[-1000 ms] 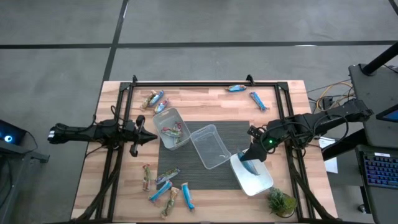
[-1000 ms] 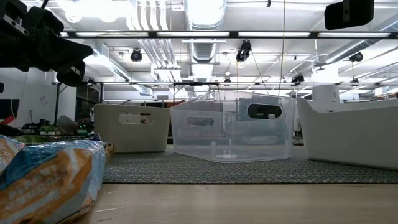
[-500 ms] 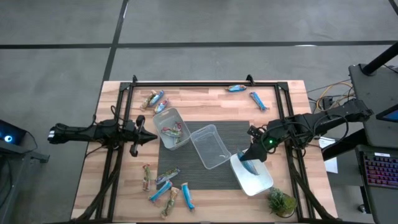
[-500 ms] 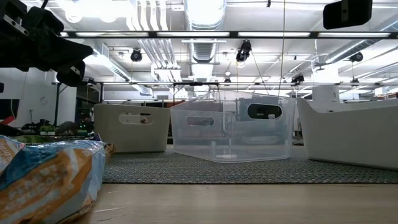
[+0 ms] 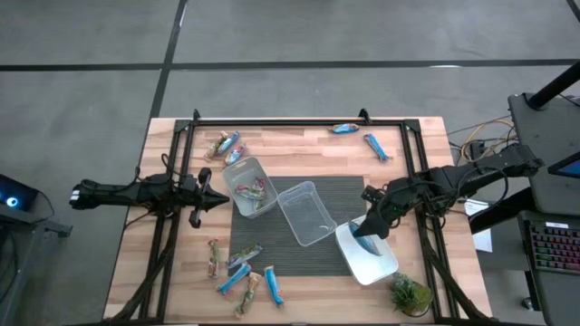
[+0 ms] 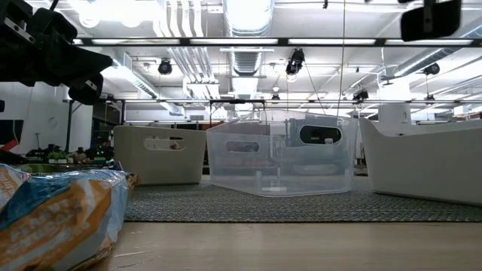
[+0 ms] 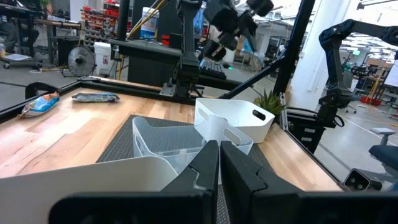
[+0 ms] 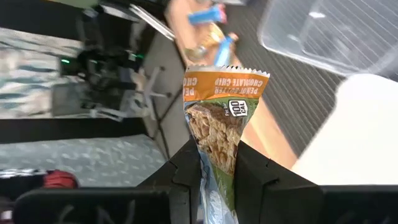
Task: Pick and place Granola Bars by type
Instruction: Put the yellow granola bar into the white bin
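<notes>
My right gripper hangs over the white tub at the near right, shut on a granola bar with a tan, green and blue wrapper. Loose granola bars lie on the wood at the near left, far left and far right. A few bars lie in the left tub. A clear tub stands in the middle. My left gripper waits shut at the table's left side, level, above the wood. My right gripper pinches the bar's lower part between its two fingers. The fingers slant down from the table's right side. The bar's tan crimped end sticks out past the fingertips. The bar is lifted clear, above the white tub.
A small green plant stands at the near right corner beside the white tub. A dark mat lies under the tubs. A black frame runs along the far edge and both sides. Bare wood shows at the near middle.
</notes>
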You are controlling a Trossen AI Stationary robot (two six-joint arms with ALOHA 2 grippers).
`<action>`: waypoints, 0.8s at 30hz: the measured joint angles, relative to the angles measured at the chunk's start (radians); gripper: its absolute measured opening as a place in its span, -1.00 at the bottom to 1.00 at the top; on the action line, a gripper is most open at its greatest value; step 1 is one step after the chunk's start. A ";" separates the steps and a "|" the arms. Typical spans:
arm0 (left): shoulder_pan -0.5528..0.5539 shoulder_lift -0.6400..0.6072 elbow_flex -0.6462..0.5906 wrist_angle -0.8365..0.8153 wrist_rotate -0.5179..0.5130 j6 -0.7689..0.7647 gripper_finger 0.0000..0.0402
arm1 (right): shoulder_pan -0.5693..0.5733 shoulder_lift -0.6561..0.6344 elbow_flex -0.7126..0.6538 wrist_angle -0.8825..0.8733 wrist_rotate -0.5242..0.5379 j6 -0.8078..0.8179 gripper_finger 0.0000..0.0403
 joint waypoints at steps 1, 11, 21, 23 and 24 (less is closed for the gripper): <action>0.000 0.000 0.000 0.000 0.000 0.000 -1.00 | 0.004 0.000 0.000 -0.024 0.000 0.001 -0.71; 0.000 0.000 0.000 0.000 0.000 0.000 -1.00 | 0.014 -0.002 -0.040 -0.153 0.008 0.065 -0.71; 0.000 0.000 0.000 0.000 0.000 0.000 -1.00 | 0.081 -0.002 -0.164 -0.154 0.008 0.249 -0.71; 0.000 0.000 0.000 0.000 0.000 0.000 -1.00 | 0.088 -0.002 -0.183 -0.153 0.009 0.276 -0.71; 0.000 0.000 0.000 0.000 0.000 0.000 -1.00 | 0.090 -0.002 -0.193 -0.153 0.009 0.291 -0.71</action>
